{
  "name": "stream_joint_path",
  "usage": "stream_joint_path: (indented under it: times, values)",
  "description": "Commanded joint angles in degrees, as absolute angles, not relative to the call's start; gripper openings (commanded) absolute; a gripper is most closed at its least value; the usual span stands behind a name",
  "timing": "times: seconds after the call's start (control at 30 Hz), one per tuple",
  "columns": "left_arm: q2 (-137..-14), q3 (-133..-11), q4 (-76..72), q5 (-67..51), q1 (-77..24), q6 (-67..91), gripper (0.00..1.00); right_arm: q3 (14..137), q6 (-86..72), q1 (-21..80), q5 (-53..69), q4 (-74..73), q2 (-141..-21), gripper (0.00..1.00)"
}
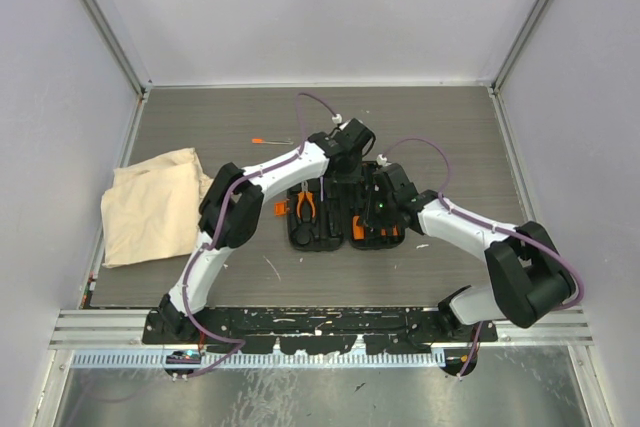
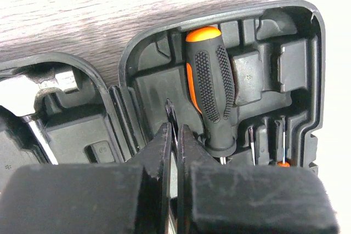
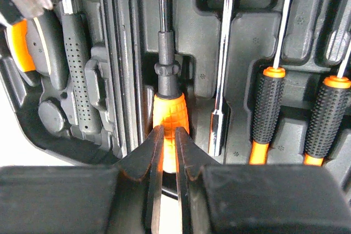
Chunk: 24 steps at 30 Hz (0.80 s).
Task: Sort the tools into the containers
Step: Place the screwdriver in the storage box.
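Most tools are seated in the tool case (image 1: 345, 209): pliers (image 1: 306, 203) in the left half, screwdrivers (image 3: 267, 108) in the right, handles near, shafts pointing far. One thin driver (image 1: 272, 140) lies outside on the tabletop (image 1: 440, 127), long axis left-right, orange end left. The left end effector (image 2: 174, 130) and right end effector (image 3: 169, 132) are close together but apart, the left closed on a thin shaft, the right on an orange-handled screwdriver.

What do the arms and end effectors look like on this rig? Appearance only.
Left arm and right arm: white rounded links and bulky black joint housings. A thin purple cable loops along each. Left end effector and right end effector: matte black blocks with two tapered fingers, surfaces scuffed. No markings legible.
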<state>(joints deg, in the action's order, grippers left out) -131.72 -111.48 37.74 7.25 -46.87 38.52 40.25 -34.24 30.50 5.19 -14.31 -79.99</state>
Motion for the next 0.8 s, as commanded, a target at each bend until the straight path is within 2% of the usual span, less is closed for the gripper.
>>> stream_joint_path:
  times: [0.0,0.33,0.77]
  values:
    - [-138.98,-104.92,43.25,8.26,-46.92,38.61,0.00,36.54,-34.14,30.81,2.20,-19.08,-82.97,0.18]
    - [-140.39,-104.85,45.95,10.52,-47.41,39.16,0.00,36.40,-34.41,30.76,2.32,-18.98,-82.48,0.18]
    - [-132.19,-103.04,42.98,10.28,-47.46,36.48,0.00,41.18,-33.17,30.76,1.70,-22.89,-78.20,0.22]
